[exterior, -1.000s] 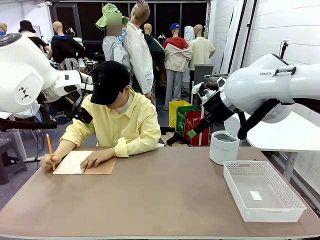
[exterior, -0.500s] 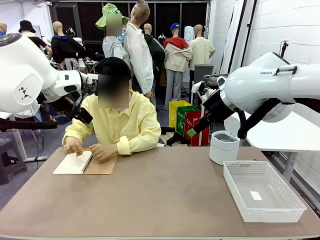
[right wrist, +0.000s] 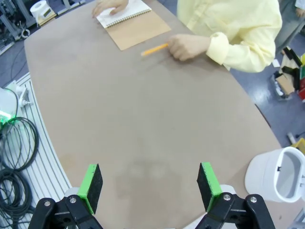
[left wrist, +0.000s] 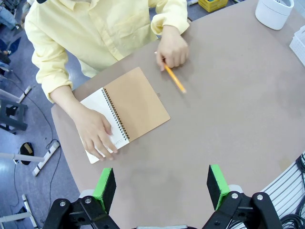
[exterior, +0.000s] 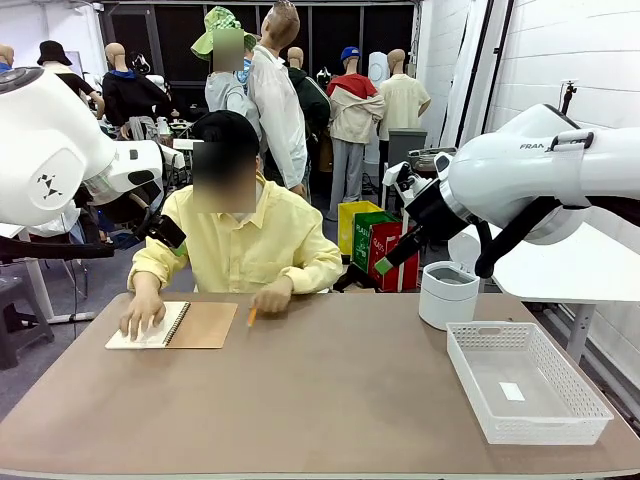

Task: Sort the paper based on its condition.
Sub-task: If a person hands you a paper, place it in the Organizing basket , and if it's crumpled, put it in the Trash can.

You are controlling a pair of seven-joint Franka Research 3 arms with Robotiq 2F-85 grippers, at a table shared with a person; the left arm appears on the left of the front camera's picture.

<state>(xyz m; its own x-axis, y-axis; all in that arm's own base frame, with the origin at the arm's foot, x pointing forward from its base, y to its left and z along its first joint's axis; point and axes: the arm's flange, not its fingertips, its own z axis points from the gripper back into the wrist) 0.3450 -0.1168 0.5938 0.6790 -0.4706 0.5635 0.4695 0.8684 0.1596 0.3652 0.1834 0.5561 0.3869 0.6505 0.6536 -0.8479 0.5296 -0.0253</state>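
**Left wrist view.** The left gripper [left wrist: 161,188] hangs above the table [left wrist: 228,119] with its green pads [left wrist: 105,188] spread wide and nothing between them. Ahead of it, toward its left finger, lies the open notebook [left wrist: 138,107], tan cover up. The paper [left wrist: 96,101] is the white sheet on the notebook's left half. The person's right hand [left wrist: 95,136] lies flat on it and hides most of its surface, so it cannot be told whether the sheet is bound to the spiral. Farther ahead, the person's left hand [left wrist: 172,47] holds a pencil [left wrist: 175,81] whose upper end is lost in the fist. The white bin [left wrist: 274,9] is cut by the top edge. Of the basket [left wrist: 300,43], one corner enters at the right edge.

**Right wrist view.** The right gripper [right wrist: 149,183] is likewise fully open and empty over bare table. The notebook and paper lie far ahead of it, toward its left finger, and are clipped by the top edge. The bin stands just beside its right finger and is cut off at the frame's corner.

**Front view.** Both grippers are raised well above the table, dark against a cluttered background, so their jaws are hard to read here. A small white patch lies in the basket, possibly a label.
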